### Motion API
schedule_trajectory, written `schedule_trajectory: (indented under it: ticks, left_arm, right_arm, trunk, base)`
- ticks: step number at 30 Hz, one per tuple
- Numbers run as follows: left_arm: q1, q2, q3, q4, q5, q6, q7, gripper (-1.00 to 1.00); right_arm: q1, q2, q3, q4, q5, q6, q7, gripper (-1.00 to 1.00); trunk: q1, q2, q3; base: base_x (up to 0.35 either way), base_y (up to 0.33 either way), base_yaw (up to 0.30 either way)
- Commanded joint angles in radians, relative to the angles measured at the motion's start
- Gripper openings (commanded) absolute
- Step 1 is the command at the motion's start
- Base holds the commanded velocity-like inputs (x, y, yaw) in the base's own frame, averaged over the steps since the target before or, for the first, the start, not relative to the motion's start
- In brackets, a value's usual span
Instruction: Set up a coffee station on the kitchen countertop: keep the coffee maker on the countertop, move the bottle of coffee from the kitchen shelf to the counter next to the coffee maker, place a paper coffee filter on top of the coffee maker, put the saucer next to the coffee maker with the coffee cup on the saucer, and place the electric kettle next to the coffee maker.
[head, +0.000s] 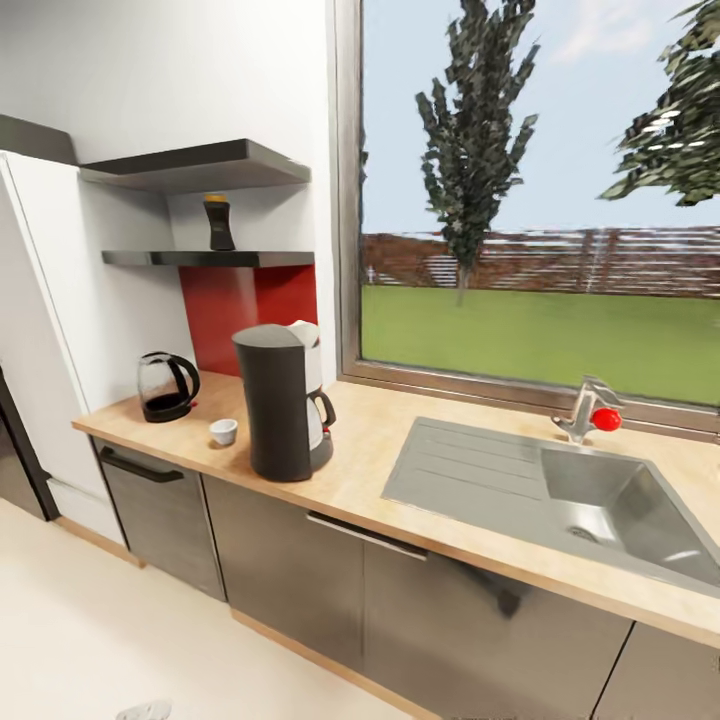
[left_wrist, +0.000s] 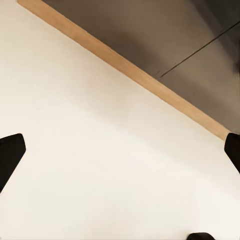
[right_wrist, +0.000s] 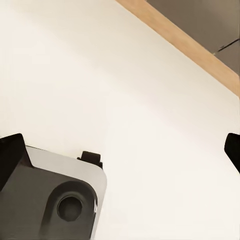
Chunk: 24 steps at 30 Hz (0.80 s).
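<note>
The dark-grey coffee maker (head: 285, 400) stands on the light wood kitchen countertop (head: 370, 440), left of the sink. A small white coffee cup (head: 223, 431) sits on the counter just left of it. Further left, near the counter's end, is the glass electric kettle (head: 167, 386). The bottle of coffee (head: 218, 222), dark with a yellow cap, stands on the lower wall shelf (head: 260, 258). The saucer is out of view, but the paper coffee filter shows on top of the coffee maker. My left gripper (left_wrist: 120, 152) and right gripper (right_wrist: 120, 152) hang open over the pale floor, fingertips far apart.
A steel sink (head: 560, 490) with a tap (head: 588, 408) is inset at the right, under a large window. A white fridge (head: 40, 330) stands left of the counter. Glossy grey cabinets (head: 290, 570) run below. Part of my grey base (right_wrist: 55, 200) lies under the right gripper.
</note>
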Motion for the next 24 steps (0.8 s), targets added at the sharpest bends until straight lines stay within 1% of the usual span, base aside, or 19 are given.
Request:
schedule_trajectory:
  ticks: [1, 5, 13, 20, 24]
  left_arm:
    - [-0.001, 0.0, 0.004, 0.001, -0.001, -0.002, -0.004, 1.0]
    - [-0.001, 0.0, 0.004, 0.001, -0.001, -0.002, -0.004, 1.0]
    - [-0.001, 0.0, 0.004, 0.001, -0.001, -0.002, -0.004, 1.0]
    - [-0.001, 0.0, 0.004, 0.001, -0.001, -0.001, -0.004, 1.0]
    - [-0.001, 0.0, 0.004, 0.001, -0.001, -0.001, -0.004, 1.0]
  right_arm:
    - [-0.001, 0.0, 0.0, 0.001, 0.01, -0.002, 0.0, 1.0]
    - [-0.001, 0.0, -0.001, 0.001, 0.01, -0.002, 0.0, 1.0]
    - [-0.001, 0.0, -0.001, 0.001, 0.01, -0.002, 0.0, 1.0]
    - [-0.001, 0.001, 0.0, 0.001, 0.01, -0.002, 0.0, 1.0]
    - [-0.001, 0.001, 0.0, 0.001, 0.01, -0.002, -0.001, 1.0]
  trunk:
    - [0.0, -0.001, -0.002]
    - [0.0, -0.001, -0.002]
    - [0.0, -0.001, -0.002]
    - [0.0, -0.001, -0.002]
    - [0.0, -0.001, -0.002]
  base:
    - [0.001, 0.204, -0.2]
    - [0.001, 0.1, -0.24]
    - [0.006, 0.033, -0.254]
    - [0.108, 0.193, -0.07]
    - [0.132, 0.277, 0.075]
